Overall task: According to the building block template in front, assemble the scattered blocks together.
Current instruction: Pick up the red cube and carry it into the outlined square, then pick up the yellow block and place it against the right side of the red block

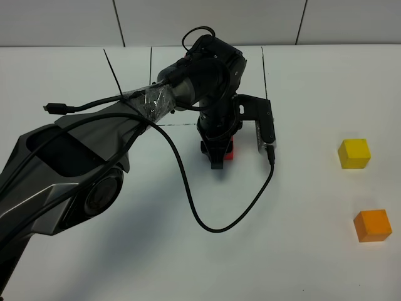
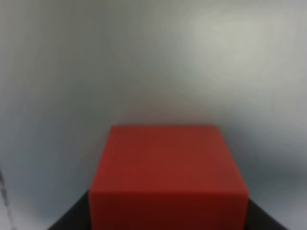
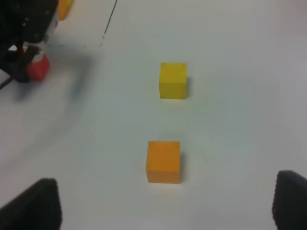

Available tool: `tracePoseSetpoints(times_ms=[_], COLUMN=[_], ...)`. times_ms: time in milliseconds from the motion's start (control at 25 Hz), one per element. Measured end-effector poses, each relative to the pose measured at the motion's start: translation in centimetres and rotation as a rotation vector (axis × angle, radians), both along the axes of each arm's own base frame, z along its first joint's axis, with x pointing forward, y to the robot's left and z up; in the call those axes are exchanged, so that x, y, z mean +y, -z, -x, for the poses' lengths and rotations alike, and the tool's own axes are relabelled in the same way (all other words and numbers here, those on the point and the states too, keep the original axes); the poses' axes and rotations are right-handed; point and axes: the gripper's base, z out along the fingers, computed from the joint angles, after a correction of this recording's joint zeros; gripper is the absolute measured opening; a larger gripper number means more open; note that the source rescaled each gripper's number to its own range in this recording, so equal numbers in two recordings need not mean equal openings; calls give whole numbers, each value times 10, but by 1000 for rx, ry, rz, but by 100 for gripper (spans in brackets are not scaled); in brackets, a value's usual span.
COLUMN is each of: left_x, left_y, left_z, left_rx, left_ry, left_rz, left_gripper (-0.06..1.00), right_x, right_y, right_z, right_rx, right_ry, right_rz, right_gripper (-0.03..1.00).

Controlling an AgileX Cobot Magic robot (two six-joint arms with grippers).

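Cubes are seen at the right of the high view: the orange cube (image 1: 372,226) low in the frame, the yellow cube (image 1: 354,153) above it, well apart. Farther in, at mid-frame, the red cube (image 1: 230,152) is pinched by the left gripper (image 1: 220,158). The right gripper (image 3: 168,208) is held spread wide.

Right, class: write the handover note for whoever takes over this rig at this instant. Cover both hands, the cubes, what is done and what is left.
Left hand: looks closed on the red cube, mid-table.
Right hand: open and empty, facing the yellow cube and orange cube.
Those two cubes sit apart on the table's right side, with nothing touching them.
Template: partly hidden by the left arm; both side lines and part of the near edge show.
Done: red cube grasped.
Left: join all three cubes to match the template.
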Motion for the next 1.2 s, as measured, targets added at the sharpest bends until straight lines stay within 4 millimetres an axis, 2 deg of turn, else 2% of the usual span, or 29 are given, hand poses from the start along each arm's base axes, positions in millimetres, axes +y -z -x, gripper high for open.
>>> tracePoseSetpoints(times_ms=[240, 320, 400, 560, 640, 720, 840, 1000, 1080, 1200], left_x=[0, 0, 0, 0, 0, 0, 0, 6, 17, 47], left_y=[0, 0, 0, 0, -2, -12, -39, -80, -97, -122], left_z=[0, 0, 0, 0, 0, 0, 1, 1, -4, -19], left_rx=[3, 3, 3, 3, 0, -15, -56, -117, -141, -182], left_ry=[0, 1, 2, 2, 2, 2, -16, -132, -211, -357], left_rz=[4, 4, 4, 4, 7, 19, 53, 114, 142, 177], left_gripper=[0, 4, 22, 69, 86, 96, 100, 100, 100, 100], right_x=[0, 0, 0, 0, 0, 0, 0, 0, 0, 0], right_y=[0, 0, 0, 0, 0, 0, 0, 0, 0, 0], right_z=[0, 0, 0, 0, 0, 0, 0, 0, 0, 0], right_rx=[0, 0, 0, 0, 0, 0, 0, 0, 0, 0], right_ry=[0, 0, 0, 0, 0, 0, 0, 0, 0, 0], right_rz=[0, 1, 1, 1, 1, 1, 1, 1, 1, 1], right_gripper=[76, 76, 76, 75, 75, 75, 75, 75, 75, 75])
